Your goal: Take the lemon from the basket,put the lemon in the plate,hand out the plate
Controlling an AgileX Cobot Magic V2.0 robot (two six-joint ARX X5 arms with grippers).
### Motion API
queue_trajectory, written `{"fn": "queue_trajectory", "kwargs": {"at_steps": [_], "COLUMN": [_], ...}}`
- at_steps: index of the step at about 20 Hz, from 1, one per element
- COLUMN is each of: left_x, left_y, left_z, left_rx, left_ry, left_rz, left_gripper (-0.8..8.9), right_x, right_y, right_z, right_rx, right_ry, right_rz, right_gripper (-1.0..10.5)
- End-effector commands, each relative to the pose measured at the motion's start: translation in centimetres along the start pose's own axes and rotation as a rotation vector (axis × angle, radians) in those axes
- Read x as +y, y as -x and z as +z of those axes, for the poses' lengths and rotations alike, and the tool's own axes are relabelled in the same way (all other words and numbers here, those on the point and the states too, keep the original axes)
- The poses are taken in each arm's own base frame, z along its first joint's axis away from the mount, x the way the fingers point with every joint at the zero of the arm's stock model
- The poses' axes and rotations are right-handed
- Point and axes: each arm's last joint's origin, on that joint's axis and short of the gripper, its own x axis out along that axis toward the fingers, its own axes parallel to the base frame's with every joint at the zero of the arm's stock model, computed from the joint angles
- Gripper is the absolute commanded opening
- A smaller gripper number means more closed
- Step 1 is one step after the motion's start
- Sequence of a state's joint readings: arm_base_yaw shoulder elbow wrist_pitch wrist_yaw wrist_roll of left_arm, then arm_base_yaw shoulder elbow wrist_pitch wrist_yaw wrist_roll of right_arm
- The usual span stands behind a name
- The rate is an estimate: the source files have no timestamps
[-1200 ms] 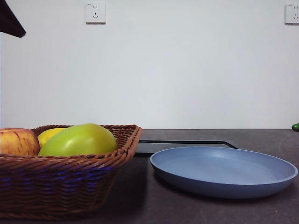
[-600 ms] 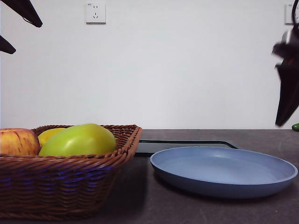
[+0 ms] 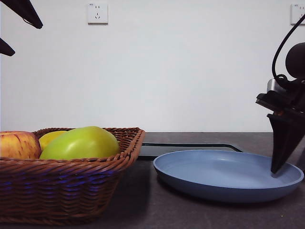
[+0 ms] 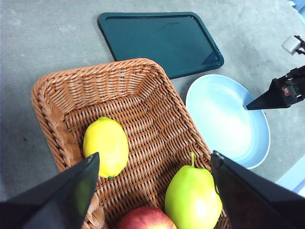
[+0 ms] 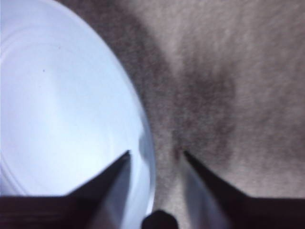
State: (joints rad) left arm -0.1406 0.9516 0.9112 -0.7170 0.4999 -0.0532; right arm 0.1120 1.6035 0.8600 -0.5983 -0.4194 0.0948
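Basket (image 3: 66,176) sits nearest me on the counter (image 4: 38,43), holding the lemon (image 4: 106,146) beside a green fruit (image 4: 193,198) and an apple (image 4: 145,218). My left gripper (image 4: 152,164) hangs above it, jaws wide. Right gripper (image 5: 155,155) straddles the plate (image 3: 224,179) rim, jaws parted, one inside, one outside. Beyond lies a black tray (image 4: 159,40).

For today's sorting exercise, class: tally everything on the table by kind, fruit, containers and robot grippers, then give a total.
Fruit: 3, the lemon, a green pear and a red apple, all in the basket.
Containers: 3, the basket, the plate and a dark tray.
Grippers: 2, the left gripper and the right gripper.
Total: 8.
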Motion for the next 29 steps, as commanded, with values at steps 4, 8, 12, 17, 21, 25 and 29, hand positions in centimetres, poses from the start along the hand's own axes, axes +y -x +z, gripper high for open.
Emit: {"fn": "queue_trajectory", "kwargs": {"at_steps": [4,8,12,17,21,25,29], "left_x": [-0.2,-0.2,-0.2,-0.5,-1.4,-1.6,-1.1], "left_y": [0.1,0.1,-0.8,-4.5,-8.1,-11.9,-15.5], "left_z": [0.5,0.5,0.5,0.6,1.7,1.7,0.9], "left_rx": [-0.012,-0.01,0.022,0.153,0.222,0.333,0.406], "left_ry": [-0.007,0.01,0.022,-0.021,-0.083,-0.178,-0.209], "left_rz": [-0.003,-0.003,-0.007,0.09,0.145,0.247,0.335], "left_gripper": [4.03,4.03,4.03,4.03,4.03,4.03,4.03], "right_x": [0.1,1.1,2.5,3.9,4.5,4.8,4.8], "right_y": [0.0,2.4,5.7,9.2,10.8,11.5,11.7], "right_z": [0.3,-0.2,-1.3,-2.9,-3.8,-4.4,-4.6], "right_rx": [-0.001,-0.06,-0.157,-0.275,-0.344,-0.358,-0.358], "right_ry": [-0.014,-0.009,0.026,0.075,0.092,0.099,0.1], "right_rz": [0.002,0.009,0.021,0.035,0.046,0.048,0.048], "right_gripper": [0.0,0.0,0.0,0.0,0.0,0.0,0.0]}}
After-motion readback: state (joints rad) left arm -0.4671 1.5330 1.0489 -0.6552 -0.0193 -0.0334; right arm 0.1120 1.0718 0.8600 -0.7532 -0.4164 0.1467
